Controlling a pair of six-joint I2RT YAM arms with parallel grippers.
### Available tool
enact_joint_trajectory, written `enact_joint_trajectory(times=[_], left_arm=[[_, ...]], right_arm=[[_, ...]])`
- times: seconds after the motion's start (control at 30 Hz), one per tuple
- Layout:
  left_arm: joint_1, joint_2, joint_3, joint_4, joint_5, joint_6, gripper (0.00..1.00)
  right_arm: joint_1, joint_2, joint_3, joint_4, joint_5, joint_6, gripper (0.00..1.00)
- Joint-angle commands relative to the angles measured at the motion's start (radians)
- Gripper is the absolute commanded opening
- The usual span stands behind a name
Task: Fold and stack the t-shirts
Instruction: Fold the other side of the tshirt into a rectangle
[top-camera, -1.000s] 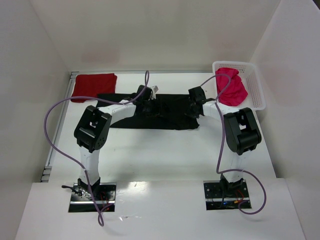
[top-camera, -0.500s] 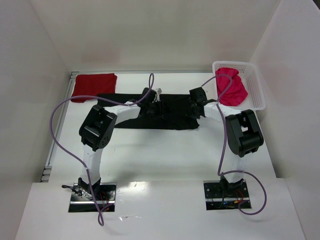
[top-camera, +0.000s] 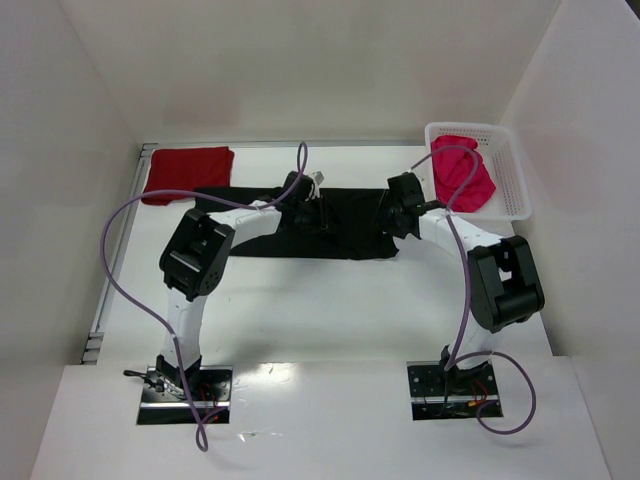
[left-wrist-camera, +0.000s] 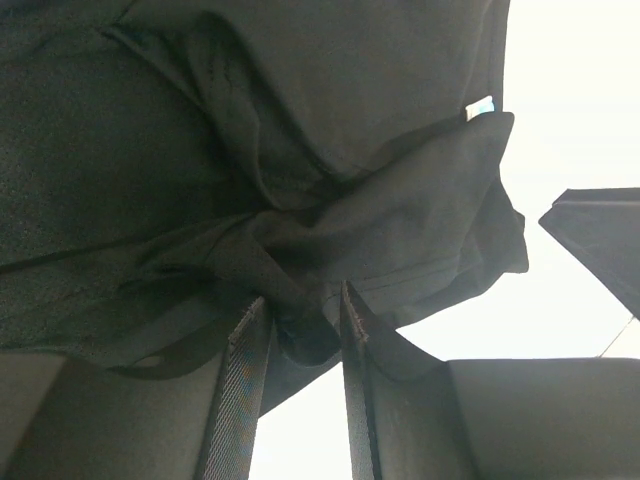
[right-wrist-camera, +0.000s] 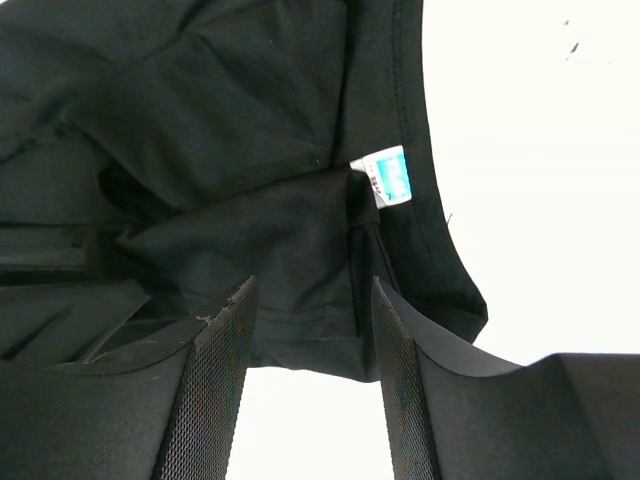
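black t-shirt (top-camera: 350, 222) spread on the far half of the bench (top-camera: 330, 300), left claw down on it, right claw raised above it

from above, the fingertips are lost against the black cloth and part of the shirt is covered by both wrists. in the wrist views a bunched fold is loose between the fingers of the part-open left claw (left-wrist-camera: 300, 305); the right claw (right-wrist-camera: 312, 290) is spread apart with nothing gripped, hem and label (right-wrist-camera: 390, 180) just beyond it. a dark red t-shirt (top-camera: 188, 172) is laid at the far left. a pink-red t-shirt (top-camera: 468, 185) is heaped in the white basket (top-camera: 517, 180).

Shirt (top-camera: 464, 180) in basket (top-camera: 516, 172) (far right)
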Motion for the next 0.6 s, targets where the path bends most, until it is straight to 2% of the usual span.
enact_joint_trajectory(times=[0.0,0.1,0.2,0.23,0.27,0.33,0.37,0.43,0.57], left_arm=[[0.001,0.019,0.040,0.033,0.002,-0.006,0.41],[0.001,0.019,0.040,0.033,0.002,-0.015,0.41],[0.001,0.028,0.040,0.033,0.011,-0.015,0.37],[0.001,0.028,0.040,0.033,0.011,-0.026,0.34],[0.001,0.028,0.049,0.033,0.011,-0.026,0.24],[0.001,0.037,0.060,0.042,0.020,-0.035,0.12],[0.001,0.037,0.069,0.031,0.020,-0.035,0.08],[0.001,0.047,0.089,0.019,0.031,-0.035,0.04],[0.001,0.047,0.089,0.019,0.031,-0.035,0.03]], right_arm=[[-0.007,-0.023,-0.045,-0.017,-0.020,0.008,0.55],[-0.007,-0.014,-0.067,-0.006,-0.030,0.008,0.49],[-0.007,-0.003,-0.067,0.012,-0.056,0.008,0.49],[-0.007,0.006,-0.067,0.012,-0.056,0.008,0.49],[-0.007,0.006,-0.076,0.022,-0.069,0.008,0.49],[-0.007,0.015,-0.076,0.031,-0.069,0.008,0.49],[-0.007,0.015,-0.076,0.031,-0.069,0.008,0.49],[-0.007,0.015,-0.076,0.052,-0.079,0.008,0.49],[-0.007,0.047,-0.065,0.052,-0.099,0.008,0.49]])
